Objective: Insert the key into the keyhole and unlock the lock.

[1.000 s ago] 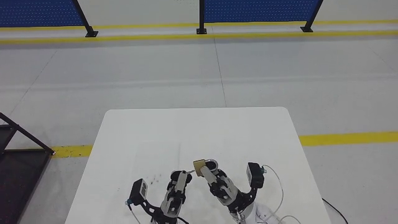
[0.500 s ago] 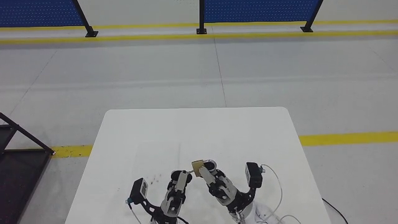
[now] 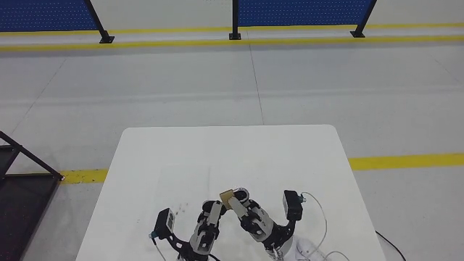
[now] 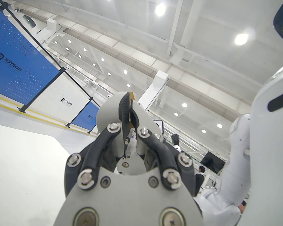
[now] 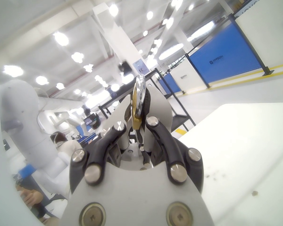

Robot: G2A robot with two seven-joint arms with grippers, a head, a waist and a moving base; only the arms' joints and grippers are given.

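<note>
The lock (image 5: pixel 138 99) is sitting clamped between the fingers of the right gripper (image 5: pixel 139 109), standing out past their tips; the key (image 4: pixel 132 95) is being pinched edge-on in the left gripper (image 4: pixel 129 109), whose fingers are pressing tight on it, with only a sliver poking beyond them; seen from above, both are hanging over the near part of the table (image 3: pixel 217 152), the lock just beside the left gripper's tip, though I cannot tell whether key and lock are touching; the lock is showing a brass-coloured body and a shiny silver shackle; the key is looking thin and silvery; compared with a second ago, the two grippers are sitting closer together, the lock having slid a little toward the left gripper.
</note>
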